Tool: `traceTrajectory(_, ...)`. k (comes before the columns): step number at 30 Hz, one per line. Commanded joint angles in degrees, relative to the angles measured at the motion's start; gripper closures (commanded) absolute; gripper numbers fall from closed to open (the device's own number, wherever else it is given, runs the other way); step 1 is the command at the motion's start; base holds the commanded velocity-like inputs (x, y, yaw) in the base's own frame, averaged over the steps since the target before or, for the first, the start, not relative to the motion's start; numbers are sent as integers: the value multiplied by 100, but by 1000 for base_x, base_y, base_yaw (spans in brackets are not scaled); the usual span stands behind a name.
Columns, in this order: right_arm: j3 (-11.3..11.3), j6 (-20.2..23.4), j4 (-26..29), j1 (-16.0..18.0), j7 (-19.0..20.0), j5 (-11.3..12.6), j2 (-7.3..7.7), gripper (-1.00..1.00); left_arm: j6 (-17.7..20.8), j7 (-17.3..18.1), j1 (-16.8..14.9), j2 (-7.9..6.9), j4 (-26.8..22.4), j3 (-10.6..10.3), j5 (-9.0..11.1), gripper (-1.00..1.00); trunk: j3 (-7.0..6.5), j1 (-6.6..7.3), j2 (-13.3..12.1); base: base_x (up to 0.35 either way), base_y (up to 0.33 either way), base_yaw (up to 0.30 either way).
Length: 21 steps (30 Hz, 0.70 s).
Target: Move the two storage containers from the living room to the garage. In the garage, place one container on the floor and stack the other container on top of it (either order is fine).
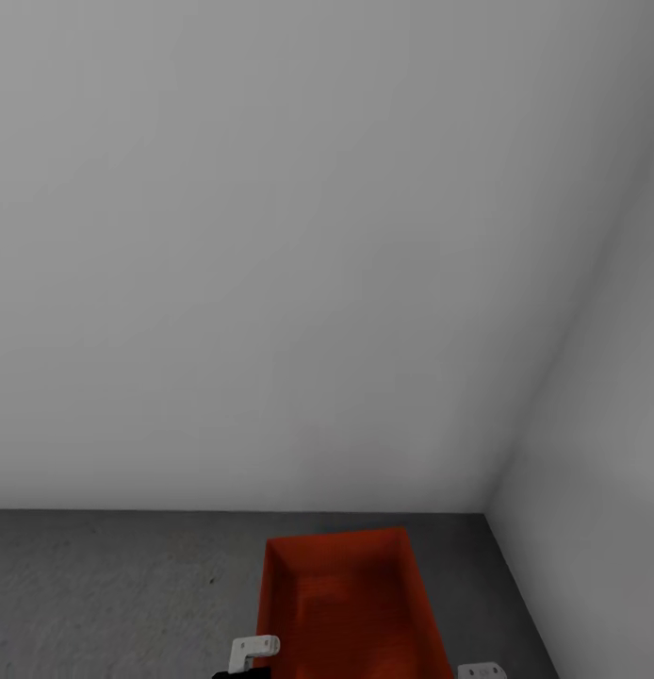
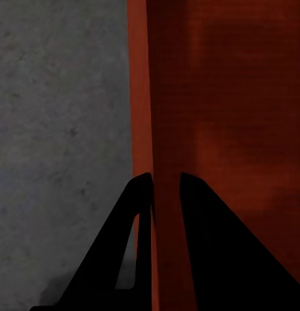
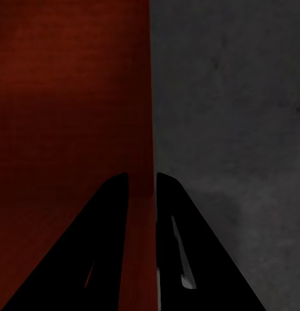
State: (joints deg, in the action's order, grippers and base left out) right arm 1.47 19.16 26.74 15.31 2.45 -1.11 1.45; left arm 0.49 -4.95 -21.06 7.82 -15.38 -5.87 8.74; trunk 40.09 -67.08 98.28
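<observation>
Both jaws pinched opposite long walls of the storage container (image 1: 351,604), held lengthwise toward the garage's corner.

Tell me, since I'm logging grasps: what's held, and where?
One bin: left gripper pinches its left side wall, right gripper its right wall, one finger inside, one outside.

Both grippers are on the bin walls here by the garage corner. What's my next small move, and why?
Probably lower it straight down: the left gripper and right gripper each pinch a wall of the storage container, with dark floor underneath; whether it touches yet is unclear.
</observation>
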Motion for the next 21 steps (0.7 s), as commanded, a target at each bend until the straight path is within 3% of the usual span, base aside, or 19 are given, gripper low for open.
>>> traceTrajectory(1,55,35,-5,-1,274,119,14,100,-269,222,-3,-387,-27,-169,58,100,24,-22,44,0,0,0)
traceTrajectory(21,59,35,-11,-9,274,119,13,100,-269,222,-3,-387,-27,-169,58,100,383,-461,846,0,0,0)
